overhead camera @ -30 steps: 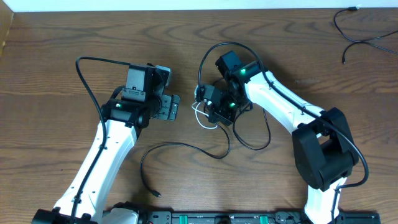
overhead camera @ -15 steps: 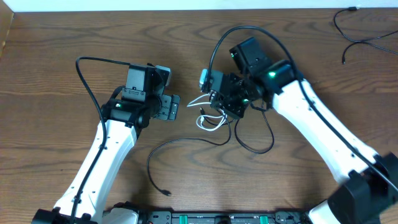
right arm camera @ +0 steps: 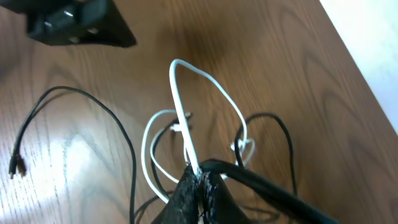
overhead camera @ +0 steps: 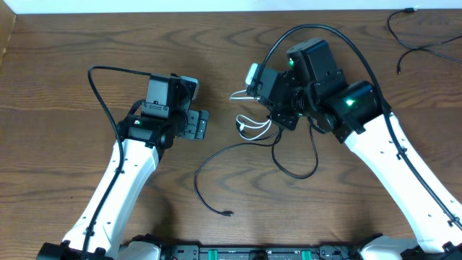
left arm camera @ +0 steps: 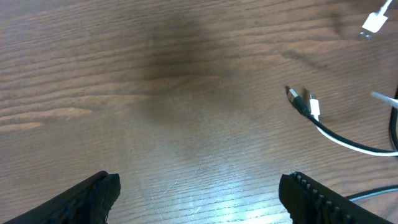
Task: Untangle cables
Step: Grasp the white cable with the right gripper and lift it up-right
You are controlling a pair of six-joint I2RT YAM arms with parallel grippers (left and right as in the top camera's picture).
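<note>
We hold the right tool (right arm camera: 198,182) pinched shut on the white cable (right arm camera: 180,106), right of centre in the upper half of the overhead view. We cannot tell whether a black strand shares that pinch. The tangle (overhead camera: 268,133) of white loops and black loops sits just below and left of the tool. From it 1 loose black cable (overhead camera: 200,177) runs down and left along the desk (overhead camera: 72,58), ending in a plug (overhead camera: 228,213) at the lower centre. That down-left line is the axis the next pull turns on, as we judge it: drawing up and right lengthens it away from the knot. The left tool (overhead camera: 198,124) stands open left of centre, its 2 fingers (left arm camera: 93,193) spread over bare wood. It is well apart from the tangle, so the right arm is the nearer one. Compared with 1 second ago, the right arm has swung toward the upper right and dragged the bundle along. The plug has slid from the lower left toward the lower centre. The left arm has not moved.
</note>
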